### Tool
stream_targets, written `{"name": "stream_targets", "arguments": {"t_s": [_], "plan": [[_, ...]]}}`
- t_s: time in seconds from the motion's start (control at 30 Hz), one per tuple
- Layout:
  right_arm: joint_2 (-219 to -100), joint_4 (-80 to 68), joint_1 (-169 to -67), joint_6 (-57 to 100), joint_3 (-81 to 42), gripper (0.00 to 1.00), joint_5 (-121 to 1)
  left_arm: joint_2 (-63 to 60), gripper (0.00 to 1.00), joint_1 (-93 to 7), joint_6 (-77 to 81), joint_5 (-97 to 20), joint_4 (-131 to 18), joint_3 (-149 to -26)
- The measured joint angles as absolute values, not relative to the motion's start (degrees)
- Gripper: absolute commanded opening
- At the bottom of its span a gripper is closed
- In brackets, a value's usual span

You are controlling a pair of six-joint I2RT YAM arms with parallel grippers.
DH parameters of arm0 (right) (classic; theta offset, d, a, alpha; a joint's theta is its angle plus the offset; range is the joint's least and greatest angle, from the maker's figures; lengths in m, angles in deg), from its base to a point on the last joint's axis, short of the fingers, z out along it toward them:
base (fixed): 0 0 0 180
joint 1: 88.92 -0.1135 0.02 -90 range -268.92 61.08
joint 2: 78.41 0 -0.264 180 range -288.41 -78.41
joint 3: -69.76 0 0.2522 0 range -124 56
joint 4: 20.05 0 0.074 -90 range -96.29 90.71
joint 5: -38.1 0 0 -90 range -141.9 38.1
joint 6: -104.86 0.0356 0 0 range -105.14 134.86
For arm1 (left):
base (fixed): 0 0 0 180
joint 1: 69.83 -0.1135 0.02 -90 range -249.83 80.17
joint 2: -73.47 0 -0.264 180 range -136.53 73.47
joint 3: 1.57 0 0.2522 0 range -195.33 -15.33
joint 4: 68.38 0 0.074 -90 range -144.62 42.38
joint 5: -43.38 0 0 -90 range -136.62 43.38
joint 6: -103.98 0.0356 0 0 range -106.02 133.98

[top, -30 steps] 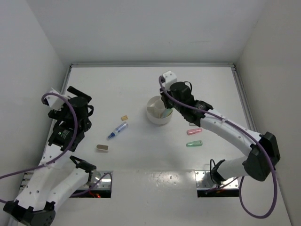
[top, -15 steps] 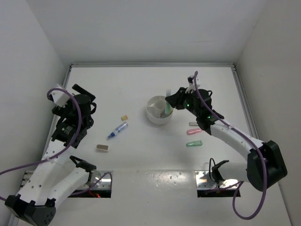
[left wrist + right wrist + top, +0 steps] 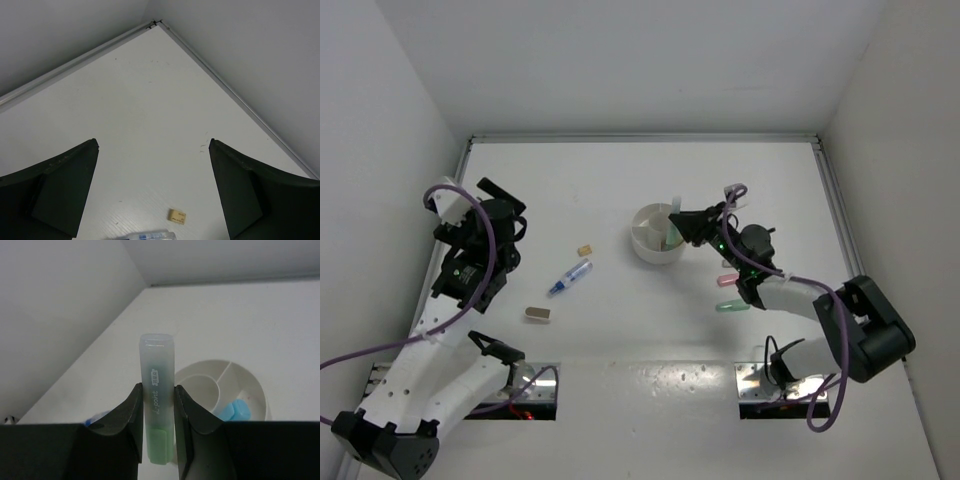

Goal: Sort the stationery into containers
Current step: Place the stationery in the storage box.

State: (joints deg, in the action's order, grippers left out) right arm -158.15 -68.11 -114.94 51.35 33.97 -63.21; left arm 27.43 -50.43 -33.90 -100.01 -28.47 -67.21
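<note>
Green marker (image 3: 157,395) upright between right fingers (image 3: 126,415), near white bowl (image 3: 197,386)

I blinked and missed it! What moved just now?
The right arm turned its gripper beside the bowl. The right gripper, shut on a green marker, now sits near the bowl's rim. The left gripper, open, shifted slightly. The pen, the tan eraser, the yellowish eraser and the pink marker stayed put.
</note>
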Motion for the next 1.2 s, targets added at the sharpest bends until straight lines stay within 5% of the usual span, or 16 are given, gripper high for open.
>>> {"name": "stream_targets", "arguments": {"t_s": [1.2], "plan": [[-170.74,-78.36,-118.7,37.93,35.0,0.0,-57.24,26.32,0.98,-50.43,-32.52,-98.43,-29.5,-66.57]]}}
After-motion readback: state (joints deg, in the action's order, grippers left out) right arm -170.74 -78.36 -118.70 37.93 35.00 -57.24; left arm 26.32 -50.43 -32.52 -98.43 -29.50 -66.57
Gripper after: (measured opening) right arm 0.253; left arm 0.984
